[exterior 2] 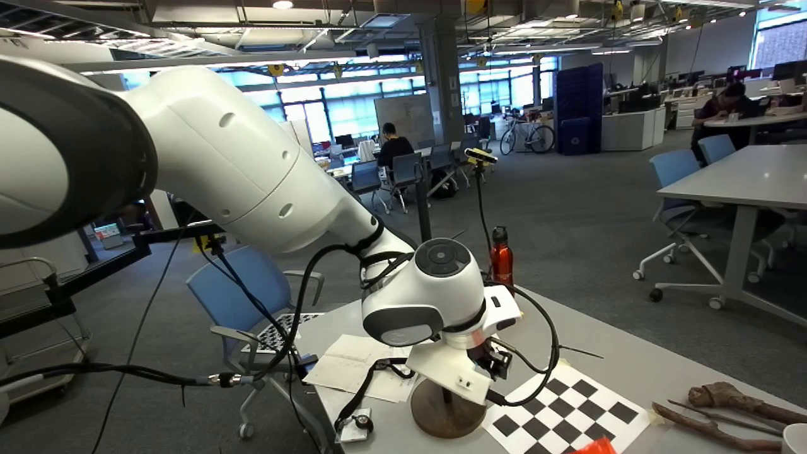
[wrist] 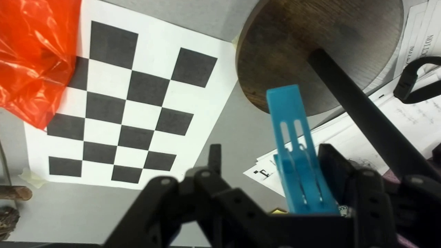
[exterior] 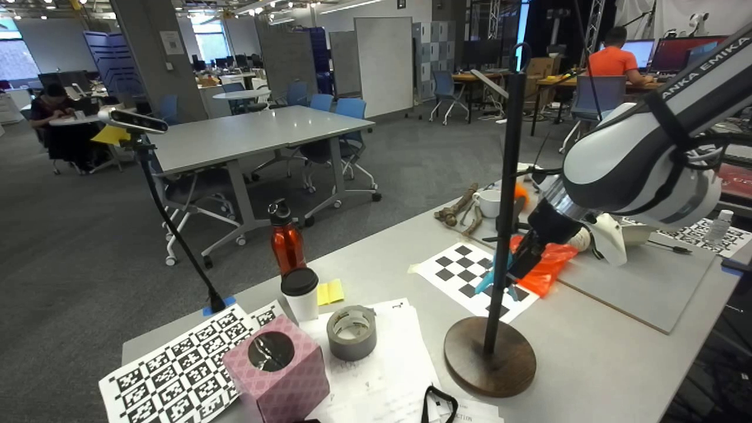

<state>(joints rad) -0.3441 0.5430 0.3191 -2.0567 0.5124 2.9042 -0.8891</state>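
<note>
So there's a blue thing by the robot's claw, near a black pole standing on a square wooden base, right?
Nearly: the wooden base is round, not square, as the wrist view shows. The blue thing by the claw, near the black pole, is right.

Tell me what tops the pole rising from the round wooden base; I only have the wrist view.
Observer: The pole ends in a thin curved hook.
Operator: I have the open claw by the blue piece. Report how that piece looks from outside.
Observer: In an exterior view, the pole crosses in front of it.
Operator: Now name what sits by the sticks; I only catch their ends.
Observer: A white mug stands beside them.
</note>
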